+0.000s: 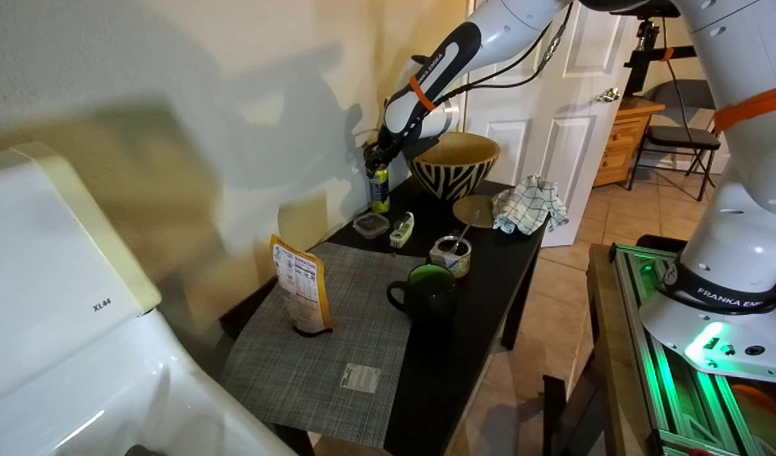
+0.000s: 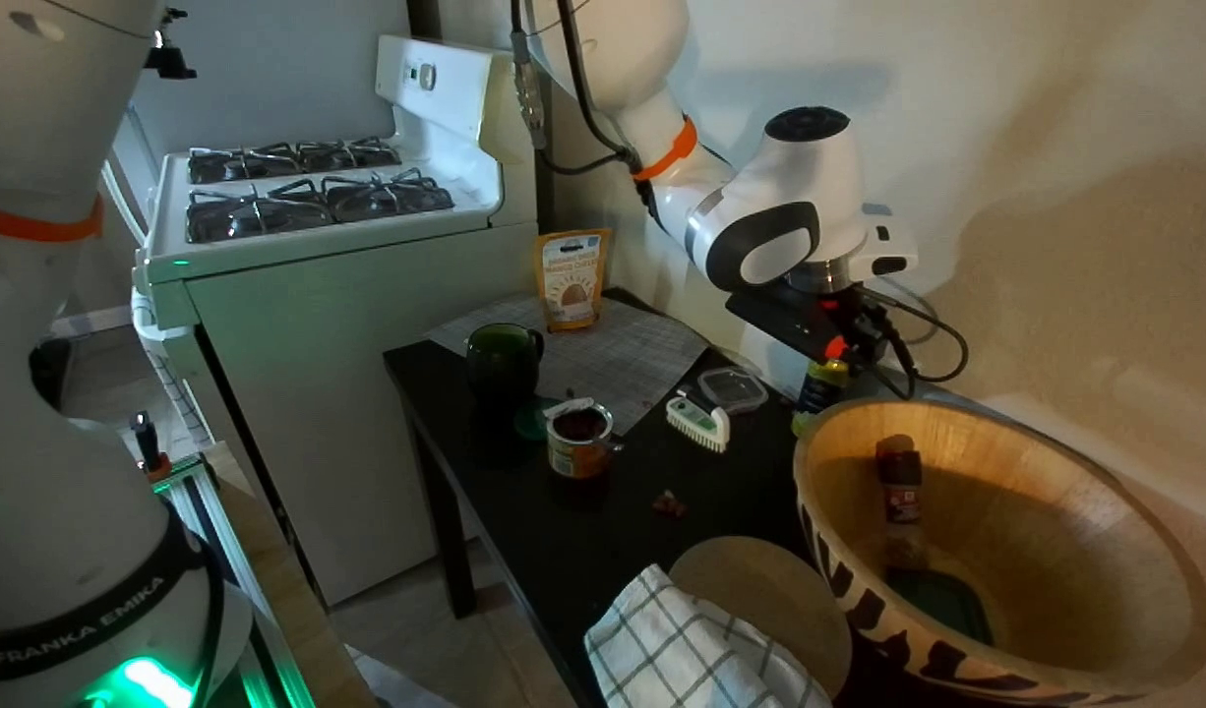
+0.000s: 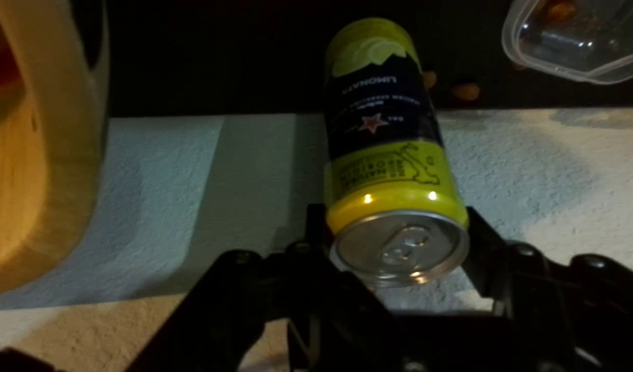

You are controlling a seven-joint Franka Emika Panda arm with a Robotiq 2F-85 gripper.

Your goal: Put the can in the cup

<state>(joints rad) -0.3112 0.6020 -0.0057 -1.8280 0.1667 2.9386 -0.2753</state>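
Yellow-green with a dark blue band, the can [image 3: 386, 129] is upright, its long axis near vertical in both exterior views; the silver end with the pull tab points up toward the wrist camera, the base down at the black worktop [image 1: 489, 285]. Whether that base touches the worktop I cannot tell. The black jaws are clamped on the can's upper end from either side, so they stand apart by just its width.

Close by are the pale wall [image 3: 254, 181] behind, two small brown bits [image 3: 466, 92] near the base, and a clear plastic container [image 3: 549, 67]. On the opposite side from the container is a striped wooden bowl [image 1: 454, 177] with a small bottle [image 2: 901, 506] inside. A white-and-green brush [image 2: 698, 421] lies just beside the container; farther along is an opened tin [image 2: 575, 460] with a spoon [image 1: 465, 232] leaning in it. Past the tin, well apart from the can, stands the dark green mug [image 1: 430, 297], mouth up, handle turned to the side where a pouch [image 1: 299, 285] stands on a grey placemat [image 1: 362, 297]. Near the bowl, a checked cloth [image 1: 528, 204] lies against a round board [image 1: 475, 211].
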